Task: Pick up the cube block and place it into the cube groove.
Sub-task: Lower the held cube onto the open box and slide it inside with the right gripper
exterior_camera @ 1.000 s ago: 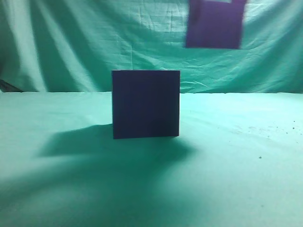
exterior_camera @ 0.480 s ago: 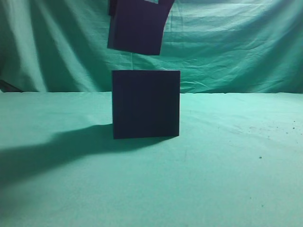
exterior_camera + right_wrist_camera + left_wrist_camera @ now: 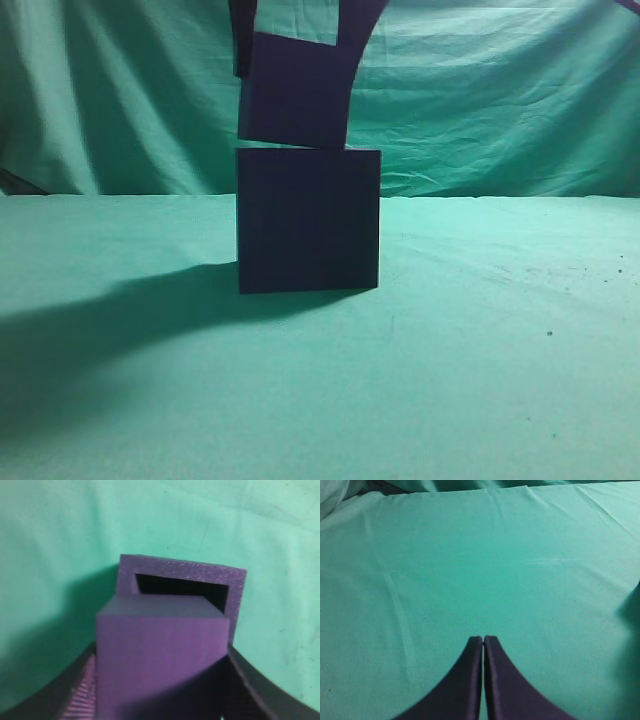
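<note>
The cube groove [image 3: 308, 220] is a large dark purple box standing on the green cloth at the middle of the exterior view. In the right wrist view its purple rim [image 3: 182, 570] frames a dark square opening. The cube block [image 3: 295, 90] hangs slightly tilted, its lower edge at the box's top. My right gripper [image 3: 297, 40] is shut on the cube block [image 3: 160, 655], one finger on each side, right over the opening. My left gripper [image 3: 483, 639] is shut and empty over bare cloth.
Green cloth [image 3: 480, 350] covers the table and hangs as a backdrop [image 3: 500, 100]. A broad arm shadow [image 3: 100, 320] lies on the cloth left of the box.
My right gripper carried the cube block from the upper right leftward to above the box, then lowered it until its lower edge reaches the box's top.
</note>
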Robot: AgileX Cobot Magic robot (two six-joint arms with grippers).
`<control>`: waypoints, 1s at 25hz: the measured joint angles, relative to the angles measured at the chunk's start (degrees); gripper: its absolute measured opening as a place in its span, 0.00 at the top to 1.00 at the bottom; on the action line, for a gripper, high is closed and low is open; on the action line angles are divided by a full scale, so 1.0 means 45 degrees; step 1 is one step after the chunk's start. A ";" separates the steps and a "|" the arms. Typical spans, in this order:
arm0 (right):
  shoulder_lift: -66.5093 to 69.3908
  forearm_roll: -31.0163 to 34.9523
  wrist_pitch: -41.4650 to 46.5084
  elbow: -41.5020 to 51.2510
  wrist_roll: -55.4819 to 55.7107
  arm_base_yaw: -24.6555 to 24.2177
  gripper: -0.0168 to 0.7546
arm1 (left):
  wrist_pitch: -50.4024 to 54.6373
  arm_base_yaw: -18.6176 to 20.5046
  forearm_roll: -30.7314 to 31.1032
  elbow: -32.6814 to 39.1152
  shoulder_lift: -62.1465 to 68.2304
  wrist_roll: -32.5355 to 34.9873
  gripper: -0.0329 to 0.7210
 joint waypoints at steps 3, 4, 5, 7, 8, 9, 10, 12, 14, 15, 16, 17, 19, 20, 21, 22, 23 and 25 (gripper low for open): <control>0.0018 -0.0402 0.0000 0.0000 0.0213 0.0000 0.41 | 0.0000 0.0000 0.0000 0.0000 0.0000 0.0000 0.96; 0.0050 -0.0507 0.0000 0.0000 0.0324 0.0000 0.41 | 0.0000 0.0000 0.0000 0.0000 0.0000 0.0000 0.96; 0.0056 -0.0681 0.0023 0.0000 0.0400 0.0000 0.41 | 0.0000 0.0000 0.0000 0.0000 0.0000 0.0000 0.96; 0.0080 -0.0850 0.0023 0.0000 0.0571 0.0000 0.41 | 0.0000 0.0000 0.0000 0.0000 0.0000 0.0000 0.96; 0.0080 -0.0906 0.0023 0.0000 0.0700 0.0000 0.41 | 0.0000 0.0000 0.0000 0.0000 0.0000 0.0000 0.96; 0.0080 -0.0933 0.0023 0.0000 0.0742 0.0000 0.41 | 0.0000 0.0000 0.0000 0.0000 0.0000 0.0000 0.96; 0.0080 -0.0938 0.0023 0.0000 0.0778 0.0000 0.41 | 0.0000 0.0000 0.0000 0.0000 0.0000 0.0000 0.96; 0.0080 -0.0959 0.0023 0.0000 0.0827 0.0000 0.41 | 0.0000 0.0000 0.0000 0.0000 0.0000 0.0000 0.96; 0.0080 -0.0959 0.0023 0.0000 0.0905 0.0000 0.41 | 0.0000 0.0000 0.0000 0.0000 0.0000 0.0000 0.96; 0.0080 -0.0937 0.0023 0.0000 0.1001 0.0000 0.41 | 0.0000 0.0000 0.0000 0.0000 0.0000 0.0000 0.96; 0.0080 -0.0912 0.0071 0.0000 0.1029 0.0000 0.41 | 0.0000 0.0000 0.0000 0.0000 0.0000 0.0000 0.96; 0.0080 -0.0883 0.0102 0.0000 0.1048 0.0000 0.41 | 0.0000 0.0000 0.0000 0.0000 0.0000 0.0000 0.96; 0.0080 -0.0827 0.0187 0.0000 0.1083 0.0000 0.41 | 0.0000 0.0000 0.0000 0.0000 0.0000 0.0000 0.96; 0.0080 -0.0827 0.0187 0.0000 0.1052 0.0000 0.41 | 0.0000 0.0000 0.0000 0.0000 0.0000 0.0000 0.96; 0.0080 -0.0827 0.0193 0.0000 0.0986 0.0000 0.41 | 0.0000 0.0000 0.0000 0.0000 0.0000 0.0000 0.96; 0.0080 -0.0827 0.0216 0.0000 0.0957 0.0000 0.41 | 0.0000 0.0000 0.0000 0.0000 0.0000 0.0000 0.96; 0.0080 -0.0827 0.0215 0.0000 0.0938 0.0000 0.41 | 0.0000 0.0000 0.0000 0.0000 0.0000 0.0000 0.96; 0.0080 -0.0827 0.0215 0.0000 0.0903 0.0024 0.41 | 0.0000 0.0000 0.0000 0.0000 0.0000 0.0000 0.96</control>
